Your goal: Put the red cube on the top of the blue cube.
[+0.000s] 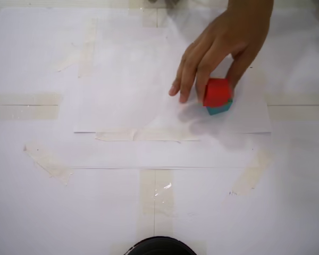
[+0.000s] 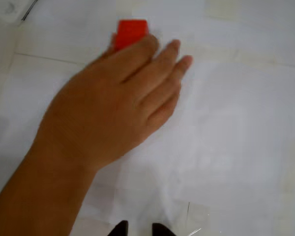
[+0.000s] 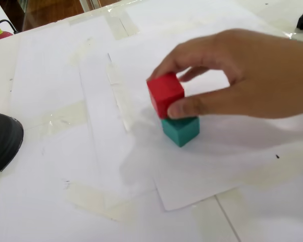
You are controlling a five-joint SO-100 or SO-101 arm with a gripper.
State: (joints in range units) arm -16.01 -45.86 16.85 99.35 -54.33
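Atop the blue cube [image 3: 181, 129], the red cube [image 3: 164, 93], hand [image 3: 252, 75] pinching it.

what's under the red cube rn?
The teal cube sits directly beneath the red cube, on white paper. A person's hand pinches the red cube, covering part of the seam. In the wrist view the teal cube is hidden.

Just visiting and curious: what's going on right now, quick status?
Gripper at wrist view's edge, holding nothing. Person's hand grips red cube atop blue cube. Hand blocks access.
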